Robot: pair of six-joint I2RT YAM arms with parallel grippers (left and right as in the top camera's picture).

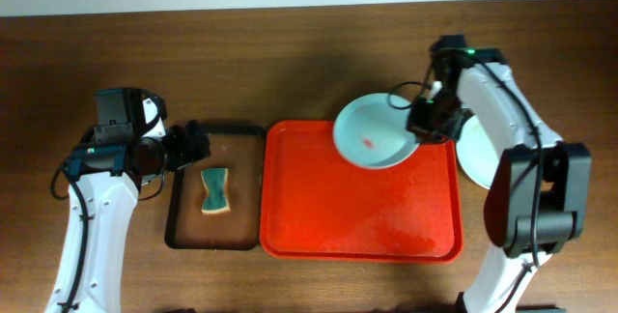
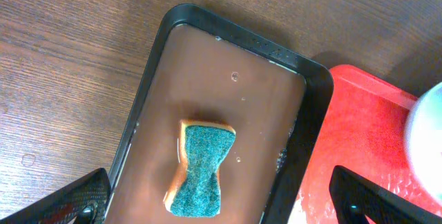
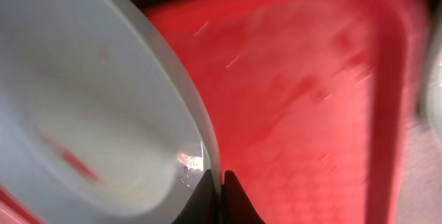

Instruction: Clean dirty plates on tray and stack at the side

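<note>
My right gripper (image 1: 422, 125) is shut on the rim of a pale mint plate (image 1: 372, 134) with a red smear at its centre. It holds the plate tilted above the far right part of the red tray (image 1: 357, 221). In the right wrist view the plate (image 3: 90, 106) fills the left and the fingertips (image 3: 221, 186) pinch its edge over the tray (image 3: 311, 99). Another white plate (image 1: 475, 154) lies on the table right of the tray. My left gripper (image 2: 221, 200) is open above a blue-green sponge (image 2: 200, 172).
The sponge (image 1: 215, 189) lies in a narrow black tray with a brown base (image 1: 246, 149), left of the red tray. In the left wrist view the black tray (image 2: 228, 86) abuts the red tray (image 2: 352, 134). Wooden table all around.
</note>
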